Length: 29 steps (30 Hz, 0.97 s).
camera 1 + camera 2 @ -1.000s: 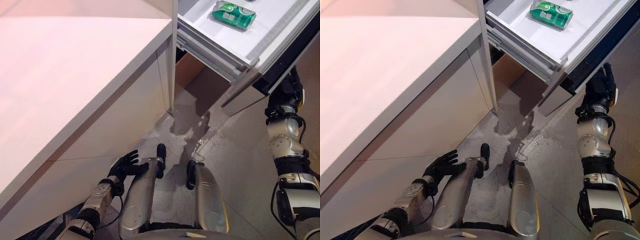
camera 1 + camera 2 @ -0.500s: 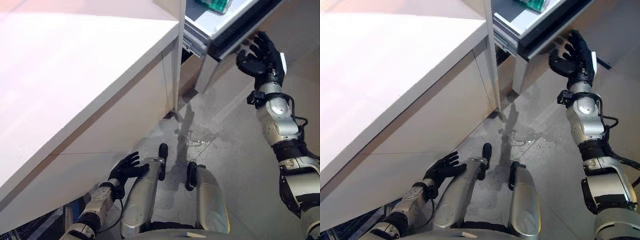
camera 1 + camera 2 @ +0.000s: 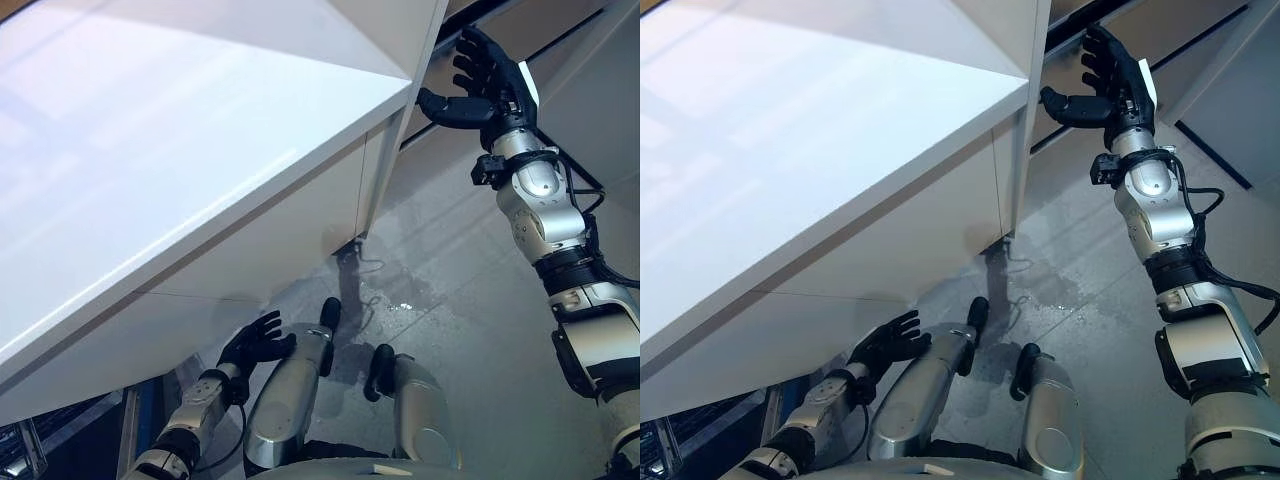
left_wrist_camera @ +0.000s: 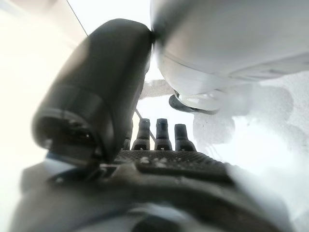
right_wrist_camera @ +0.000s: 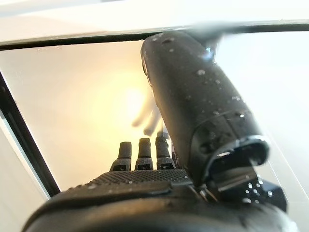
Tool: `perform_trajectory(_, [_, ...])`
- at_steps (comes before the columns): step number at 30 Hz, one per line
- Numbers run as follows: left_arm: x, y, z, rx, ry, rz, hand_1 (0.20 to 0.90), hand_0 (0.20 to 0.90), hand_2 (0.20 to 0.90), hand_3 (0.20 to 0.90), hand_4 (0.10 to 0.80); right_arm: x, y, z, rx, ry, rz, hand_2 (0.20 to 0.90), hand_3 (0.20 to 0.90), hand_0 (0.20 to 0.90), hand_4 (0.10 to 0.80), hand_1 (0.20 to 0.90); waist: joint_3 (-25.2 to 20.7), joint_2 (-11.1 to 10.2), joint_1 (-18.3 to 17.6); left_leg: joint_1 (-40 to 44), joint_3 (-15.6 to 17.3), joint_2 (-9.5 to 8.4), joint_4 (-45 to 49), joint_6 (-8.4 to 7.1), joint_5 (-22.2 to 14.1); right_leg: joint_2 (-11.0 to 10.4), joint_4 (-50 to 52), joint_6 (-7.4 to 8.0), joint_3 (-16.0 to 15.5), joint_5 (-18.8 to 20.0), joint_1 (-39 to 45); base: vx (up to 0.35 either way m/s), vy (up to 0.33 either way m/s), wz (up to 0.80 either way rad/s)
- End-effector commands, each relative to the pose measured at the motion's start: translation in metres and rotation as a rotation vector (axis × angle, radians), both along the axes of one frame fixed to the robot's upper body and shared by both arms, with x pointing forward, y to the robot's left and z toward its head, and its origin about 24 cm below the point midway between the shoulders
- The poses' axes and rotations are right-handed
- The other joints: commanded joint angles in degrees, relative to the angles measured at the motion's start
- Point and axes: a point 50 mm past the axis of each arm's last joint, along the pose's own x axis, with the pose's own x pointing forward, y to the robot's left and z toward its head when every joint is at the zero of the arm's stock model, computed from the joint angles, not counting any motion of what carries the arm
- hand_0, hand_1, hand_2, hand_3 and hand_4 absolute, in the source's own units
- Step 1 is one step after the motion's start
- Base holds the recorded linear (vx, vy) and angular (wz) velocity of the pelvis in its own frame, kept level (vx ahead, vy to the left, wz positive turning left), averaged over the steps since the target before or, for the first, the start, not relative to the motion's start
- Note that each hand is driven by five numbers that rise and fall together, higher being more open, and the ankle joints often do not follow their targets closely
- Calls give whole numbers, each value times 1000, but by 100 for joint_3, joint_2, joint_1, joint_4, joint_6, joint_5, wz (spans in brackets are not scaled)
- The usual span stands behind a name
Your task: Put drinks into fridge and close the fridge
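With fingers spread, right hand [image 3: 487,88] is up at the fridge front [image 3: 560,20], beside the counter [image 3: 180,160] edge; left hand [image 3: 255,343] hangs low, open.

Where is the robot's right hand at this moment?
Its right hand is raised, fingers spread open, at the upper right of both eye views, against the beige panel beside the white counter.
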Motion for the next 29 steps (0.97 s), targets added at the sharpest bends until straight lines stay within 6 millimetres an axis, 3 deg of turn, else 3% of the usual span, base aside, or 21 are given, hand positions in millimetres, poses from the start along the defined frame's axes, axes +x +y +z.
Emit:
perform_trajectory(1, [-52, 22, -21, 90, 142, -32, 900, 900, 900, 900, 800, -17, 12, 68, 38, -324, 52, 900, 900, 900, 800, 900, -795, -262, 202, 402, 217, -45, 522, 378, -1285, -104, -1120, 294, 247, 1286, -9, -24, -31, -3])
perform_trajectory(6, [-51, 25, -21, 100, 146, -16, 900, 900, 900, 900, 800, -19, -10, 30, 122, -241, -24, 900, 900, 900, 800, 900, -997, -338, -5, 643, 337, 30, 163, 337, -1197, 10, -1614, 362, 356, 1459, 199, -28, -36, -10])
perform_trajectory(9, [-53, 26, -23, 110, 155, -5, 900, 900, 900, 900, 800, -27, -18, -15, 160, -128, -26, 900, 900, 900, 800, 900, -1203, -398, -181, 833, 452, 76, -139, 296, -1097, 104, -1974, 382, 438, 1578, 352, -5, -44, -14])
perform_trajectory(14, [-66, 26, -30, 107, 212, 23, 900, 900, 900, 900, 800, -56, -21, -120, 282, 163, -38, 900, 900, 900, 800, 900, -1621, -474, -472, 1291, 680, 171, -685, 204, -1015, 284, -2559, 409, 533, 1682, 751, 17, -45, -23])
perform_trajectory(15, [-68, 26, -31, 106, 216, 26, 900, 900, 900, 900, 800, -59, -21, -127, 290, 182, -37, 900, 900, 900, 800, 900, -1650, -475, -481, 1331, 693, 178, -737, 200, -1003, 296, -2597, 409, 535, 1689, 782, 50, -55, -23])
perform_trajectory(16, [-77, 24, -35, 87, 233, 54, 900, 900, 900, 900, 800, -84, -23, -177, 300, 343, -18, 900, 900, 900, 800, 900, -1856, -477, -580, 1496, 774, 216, -946, 169, -955, 360, -2751, 417, 542, 1703, 912, 62, -52, -30])
perform_trajectory(17, [-82, 24, -37, 80, 245, 64, 900, 900, 900, 900, 800, -96, -22, -197, 277, 414, -17, 900, 900, 900, 800, 900, -1969, -479, -621, 1561, 808, 233, -1025, 159, -938, 378, -2790, 415, 540, 1693, 957, 72, -65, -36])
perform_trajectory(18, [-85, 24, -38, 75, 253, 71, 900, 900, 900, 900, 800, -106, -21, -214, 280, 478, -20, 900, 900, 900, 800, 900, -2041, -484, -655, 1616, 837, 250, -1088, 149, -920, 391, -2815, 413, 527, 1685, 998, 39, -40, -26])
perform_trajectory(19, [-86, 24, -38, 74, 254, 72, 900, 900, 900, 900, 800, -108, -21, -217, 285, 499, -19, 900, 900, 900, 800, 900, -2054, -485, -661, 1627, 842, 252, -1100, 147, -916, 393, -2819, 413, 524, 1683, 1006, 9, -66, -18])
perform_trajectory(20, [-89, 25, -39, 71, 263, 78, 900, 900, 900, 900, 800, -126, -16, -248, 276, 635, 0, 900, 900, 900, 800, 900, -2155, -495, -710, 1706, 872, 275, -1182, 128, -905, 428, -2854, 403, 508, 1653, 1076, -11, -79, -8])
perform_trajectory(21, [-90, 26, -39, 67, 266, 86, 900, 900, 900, 900, 800, -138, -15, -266, 292, 728, -2, 900, 900, 900, 800, 900, -2209, -499, -739, 1761, 894, 293, -1251, 113, -879, 451, -2880, 390, 486, 1638, 1128, -11, -77, -9])
perform_trajectory(23, [-91, 27, -39, 62, 268, 93, 900, 900, 900, 900, 800, -150, -12, -285, 290, 818, -4, 900, 900, 900, 800, 900, -2254, -504, -761, 1816, 909, 303, -1300, 99, -869, 471, -2896, 386, 472, 1621, 1176, -12, -51, -7])
perform_trajectory(26, [-94, 30, -42, 51, 289, 88, 900, 900, 900, 900, 800, -194, -14, -336, 252, 1091, -13, 900, 900, 900, 800, 900, -2356, -506, -779, 1977, 918, 327, -1410, 82, -848, 518, -2970, 354, 406, 1579, 1351, -5, -55, -3])
perform_trajectory(29, [-94, 28, -44, 37, 300, 71, 900, 900, 900, 900, 800, -234, -15, -369, 229, 1336, -8, 900, 900, 900, 800, 900, -2402, -498, -756, 2040, 898, 337, -1434, 69, -839, 548, -3015, 322, 360, 1559, 1453, -12, -32, 5])
